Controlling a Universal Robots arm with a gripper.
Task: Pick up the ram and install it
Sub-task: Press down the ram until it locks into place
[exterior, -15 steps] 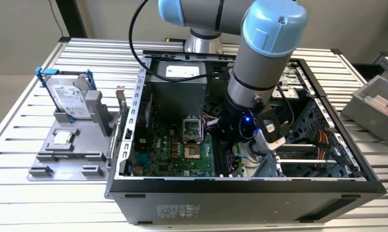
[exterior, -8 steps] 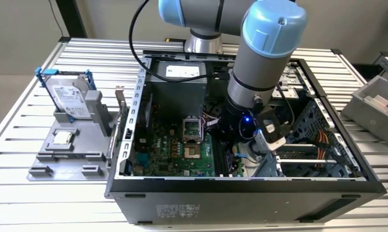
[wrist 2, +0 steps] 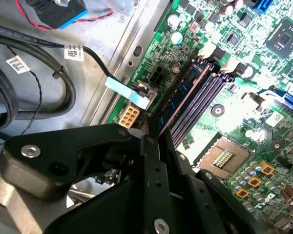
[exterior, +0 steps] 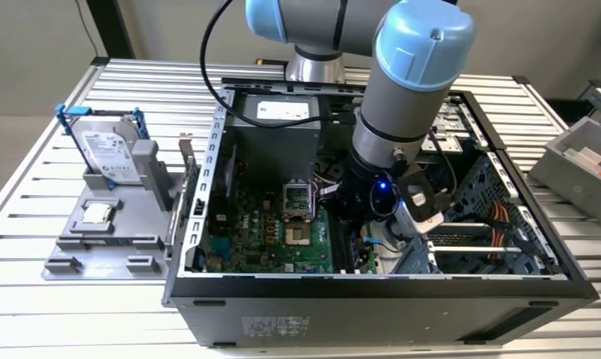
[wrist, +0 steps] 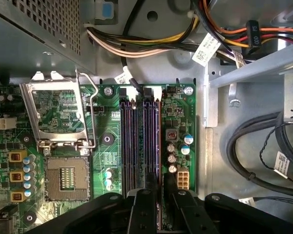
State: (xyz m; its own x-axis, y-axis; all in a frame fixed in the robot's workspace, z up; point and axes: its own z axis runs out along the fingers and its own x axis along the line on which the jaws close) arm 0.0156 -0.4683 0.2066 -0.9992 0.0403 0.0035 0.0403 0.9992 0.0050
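Motherboard (exterior: 270, 232), green and densely populated, lies on the floor of the open dark-grey metal computer case (exterior: 380, 288). Above the board's long black memory slots (wrist: 129, 141) hangs the black two-fingered gripper (wrist: 158, 204), closed narrowly on the ram (wrist 2: 185, 92), a thin bluish-green circuit stick standing in the slot nearest the small white connector (wrist: 182, 179) beside the slots.

One case (exterior: 380, 288) sat open, holding one motherboard (wrist: 178, 105) with four slots (wrist: 132, 141) and one ram (wrist 2: 183, 95); outside were one drive (exterior: 111, 149), one chip (exterior: 96, 214), one bin (exterior: 580, 168).
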